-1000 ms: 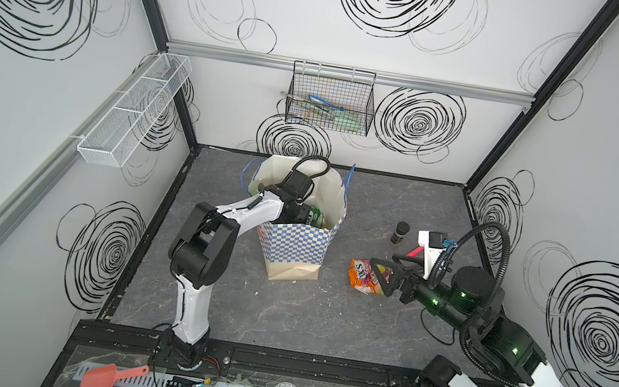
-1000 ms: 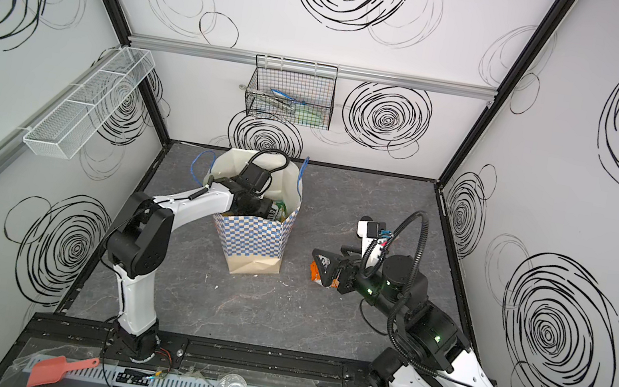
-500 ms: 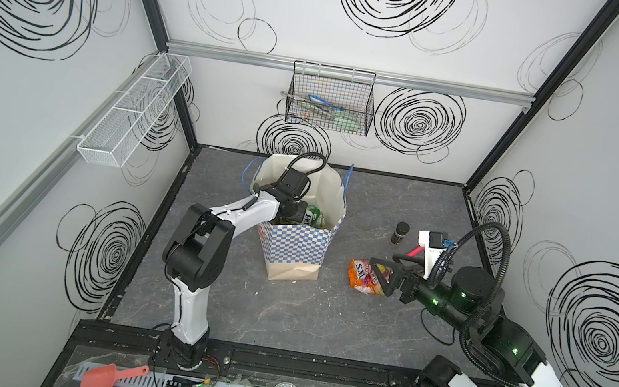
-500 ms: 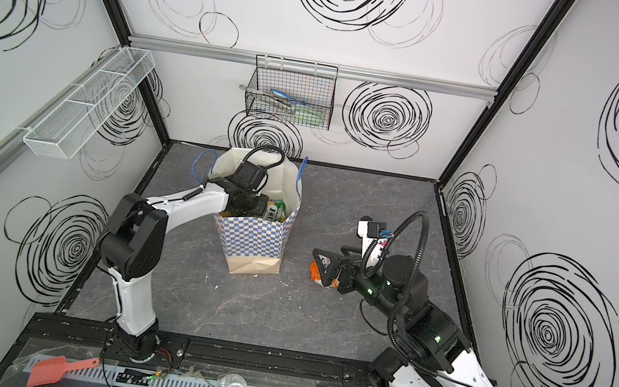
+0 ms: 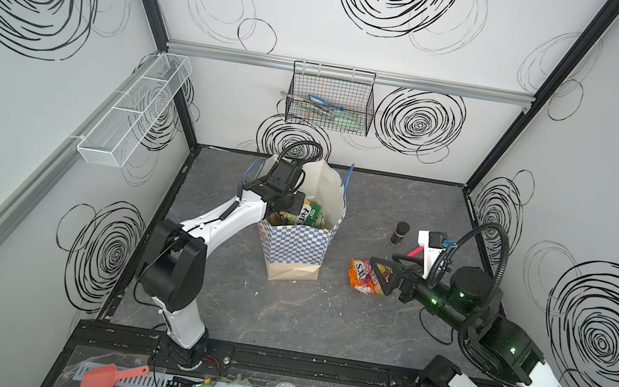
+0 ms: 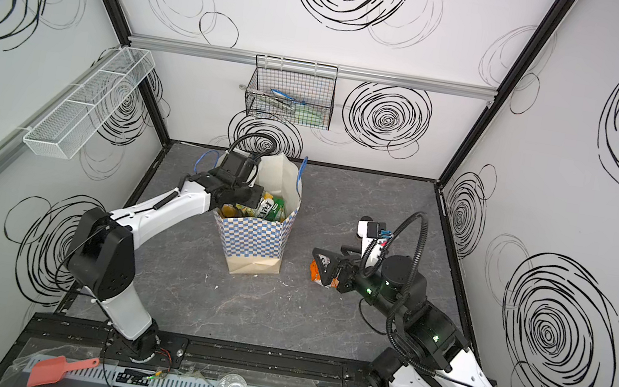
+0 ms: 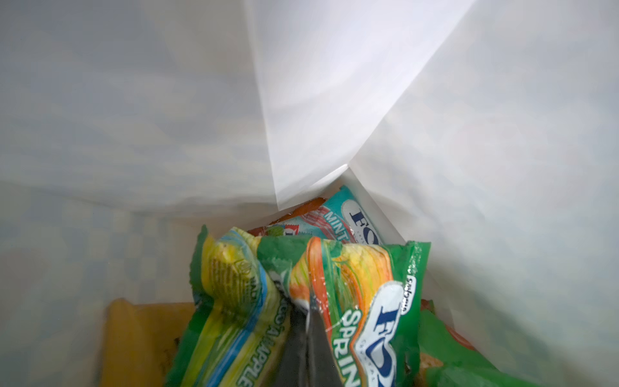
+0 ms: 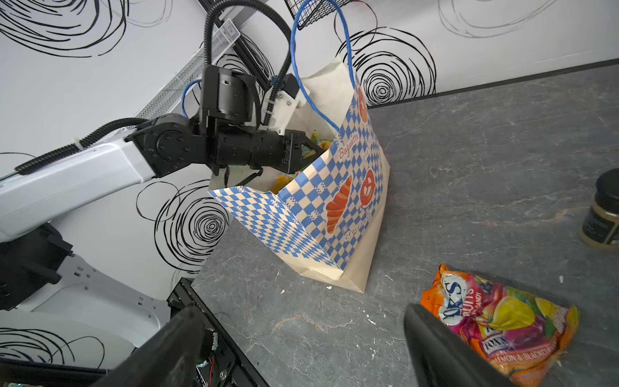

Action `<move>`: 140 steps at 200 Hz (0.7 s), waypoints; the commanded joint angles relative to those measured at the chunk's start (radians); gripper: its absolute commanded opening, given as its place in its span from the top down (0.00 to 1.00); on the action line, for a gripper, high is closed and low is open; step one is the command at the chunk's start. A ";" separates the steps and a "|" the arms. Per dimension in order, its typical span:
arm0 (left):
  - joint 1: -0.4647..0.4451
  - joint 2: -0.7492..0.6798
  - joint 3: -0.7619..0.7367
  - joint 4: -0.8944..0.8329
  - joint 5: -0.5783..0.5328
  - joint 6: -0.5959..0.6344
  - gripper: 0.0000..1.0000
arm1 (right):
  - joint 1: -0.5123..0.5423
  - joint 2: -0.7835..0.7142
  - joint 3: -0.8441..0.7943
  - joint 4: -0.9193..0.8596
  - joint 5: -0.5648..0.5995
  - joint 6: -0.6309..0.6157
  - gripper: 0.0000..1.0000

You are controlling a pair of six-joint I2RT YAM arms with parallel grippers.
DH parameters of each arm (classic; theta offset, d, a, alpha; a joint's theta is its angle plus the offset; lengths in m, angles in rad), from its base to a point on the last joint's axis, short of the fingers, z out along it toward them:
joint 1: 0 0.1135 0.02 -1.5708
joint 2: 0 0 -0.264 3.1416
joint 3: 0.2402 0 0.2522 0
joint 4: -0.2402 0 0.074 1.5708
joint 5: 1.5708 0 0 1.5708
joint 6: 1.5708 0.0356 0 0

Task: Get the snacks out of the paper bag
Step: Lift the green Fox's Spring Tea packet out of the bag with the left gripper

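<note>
Inside the paper bag (image 5: pixel 298 243), the left end effector (image 7: pixel 306 301) is clamped shut on the crumpled middle of a green packet (image 7: pixel 361 284), which bunches around the dark jaw tips just below the bag's rim. The glossy, creased packet carries the "FOX'S" oval and orange-yellow swirls. Its green-and-yellow apple half bulges on the other side of the jaws, and a teal mint packet (image 7: pixel 348 217) lies deeper, wedged in the bag's folded corner. Outside the bag, near its croissant-printed side, an orange packet (image 8: pixel 502 318) lies flat on the worktop (image 5: pixel 280 316), its fruit print facing up. The right end effector (image 5: pixel 378 276) hangs over it with jaws spread wide, holding nothing. Since a second ago, the left arm's elbow has swung away from the bag, while the right arm and the orange packet have stayed put.
</note>
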 commanded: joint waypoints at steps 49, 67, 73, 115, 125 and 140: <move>-0.010 -0.144 0.059 -0.035 -0.021 0.039 1.00 | 0.007 0.001 -0.022 0.059 0.014 0.023 0.03; -0.013 -0.167 0.080 -0.044 -0.029 0.040 1.00 | 0.007 0.002 -0.024 0.062 0.013 0.026 0.03; -0.013 -0.173 0.088 -0.046 -0.029 0.040 1.00 | 0.007 0.002 -0.024 0.063 0.014 0.025 0.03; -0.015 -0.193 0.122 -0.056 -0.014 0.035 1.00 | 0.007 0.001 -0.031 0.069 0.017 0.029 0.03; -0.017 -0.189 0.126 -0.064 -0.015 0.032 1.00 | 0.007 0.002 -0.033 0.075 0.015 0.030 0.03; -0.020 -0.192 0.124 -0.066 -0.018 0.029 1.00 | 0.008 0.002 -0.035 0.077 0.016 0.032 0.03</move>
